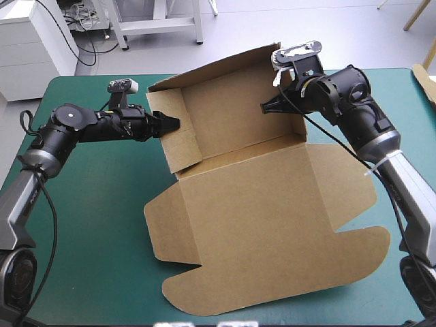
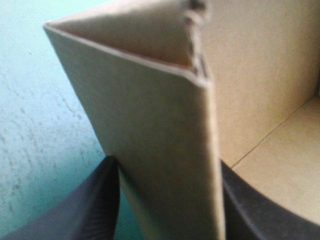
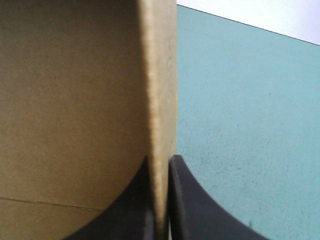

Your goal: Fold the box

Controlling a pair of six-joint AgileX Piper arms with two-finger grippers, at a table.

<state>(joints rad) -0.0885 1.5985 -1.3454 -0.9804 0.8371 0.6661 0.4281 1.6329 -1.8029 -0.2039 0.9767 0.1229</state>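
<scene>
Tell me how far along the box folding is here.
Done: the box has its far wall and both side walls raised. In hand: the left gripper is closing on the doubled-over left wall, the right gripper pinches the right wall. Left: the lid lies flat on the teal-green cover, flaps unfolded; whether the walls are tucked is unclear.

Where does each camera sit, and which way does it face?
High view: above and behind the robot, facing forward and down at the box and table; shows left claw, right claw.
Left wrist view: above that wrist, facing along its claw at the left wall; black fingers show.
Right wrist view: same, at the right wall.
All share the box.
</scene>
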